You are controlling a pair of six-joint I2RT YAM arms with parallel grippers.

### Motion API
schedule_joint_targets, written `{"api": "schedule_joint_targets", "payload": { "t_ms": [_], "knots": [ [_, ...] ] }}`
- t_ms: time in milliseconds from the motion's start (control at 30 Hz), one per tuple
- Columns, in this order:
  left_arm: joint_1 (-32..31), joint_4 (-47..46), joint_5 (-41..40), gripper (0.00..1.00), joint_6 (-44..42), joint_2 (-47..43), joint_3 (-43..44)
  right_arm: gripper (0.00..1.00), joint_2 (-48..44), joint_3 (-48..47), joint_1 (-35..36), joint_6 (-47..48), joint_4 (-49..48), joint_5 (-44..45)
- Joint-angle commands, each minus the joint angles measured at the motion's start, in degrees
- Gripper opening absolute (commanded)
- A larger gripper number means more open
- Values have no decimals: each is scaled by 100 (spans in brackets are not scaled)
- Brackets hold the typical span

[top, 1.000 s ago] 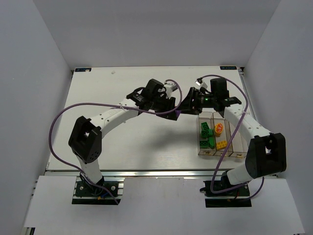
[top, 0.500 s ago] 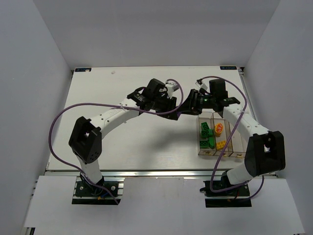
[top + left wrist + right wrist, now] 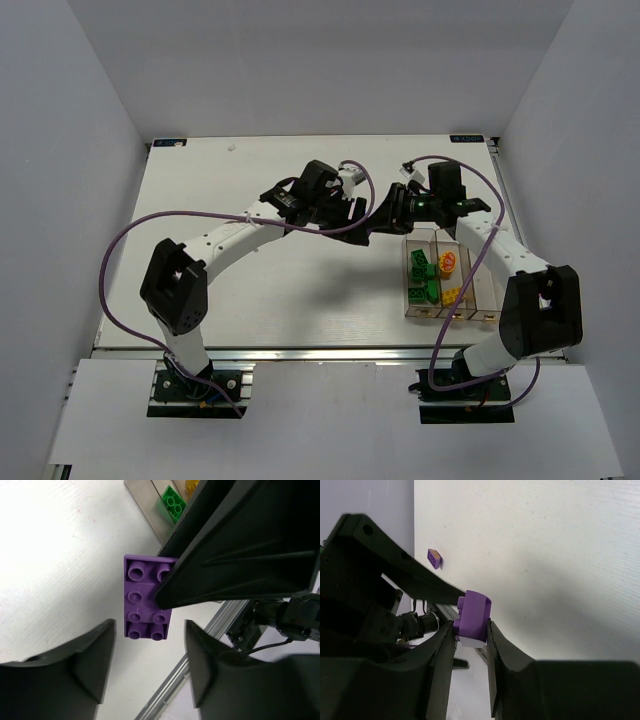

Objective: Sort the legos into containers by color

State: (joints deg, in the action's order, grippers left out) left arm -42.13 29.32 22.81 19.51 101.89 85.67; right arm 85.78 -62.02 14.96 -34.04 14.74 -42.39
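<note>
Item under handling: a flat purple brick (image 3: 145, 602), off the bench (image 3: 250, 290) and in the air, between the two tools where they meet at about 2 o'clock from the bench centre in the top view.

Right tool (image 3: 470, 629): pinching the purple brick, one finger pressed to each side, studs facing 9 o'clock in its wrist view.

Left tool (image 3: 150, 631): spread. Its two fingers stand either side of the brick's lower end, and a visible gap shows on both sides, so there is no contact. One finger of the right tool lies across the brick's upper right corner in this view.

Containers (image 3: 487, 290): a row of three clear bins at about 4 o'clock on the bench, just beside the right arm. The left bin holds green bricks (image 3: 420, 272). The middle bin holds an orange brick (image 3: 447, 263) and a yellow brick (image 3: 453, 296).

A second purple brick (image 3: 434, 558) lies on the bench, at 11 o'clock from the held one in the right wrist view and apart from it.
</note>
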Motion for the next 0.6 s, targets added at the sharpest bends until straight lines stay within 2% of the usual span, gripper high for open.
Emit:
{"api": "schedule_joint_targets", "payload": {
  "t_ms": [0,100,233,367,567],
  "knots": [
    [-23,-199,-92,72,79,-450,-24,0,-70,-108,-116,178,-156,-41],
    [99,-164,-233,75,149,-748,-181,0,-114,-327,-449,678,273,81],
    [152,-234,-890,82,220,-1607,-647,0,-96,-950,-906,1748,1378,520],
    [205,-24,-1611,87,465,-2267,-1253,0,-306,-1172,-1425,2251,1811,1423],
    [478,433,-2604,92,1335,-3173,-2440,0,-1001,-1321,-2172,3192,2225,3058]
  ]
}}
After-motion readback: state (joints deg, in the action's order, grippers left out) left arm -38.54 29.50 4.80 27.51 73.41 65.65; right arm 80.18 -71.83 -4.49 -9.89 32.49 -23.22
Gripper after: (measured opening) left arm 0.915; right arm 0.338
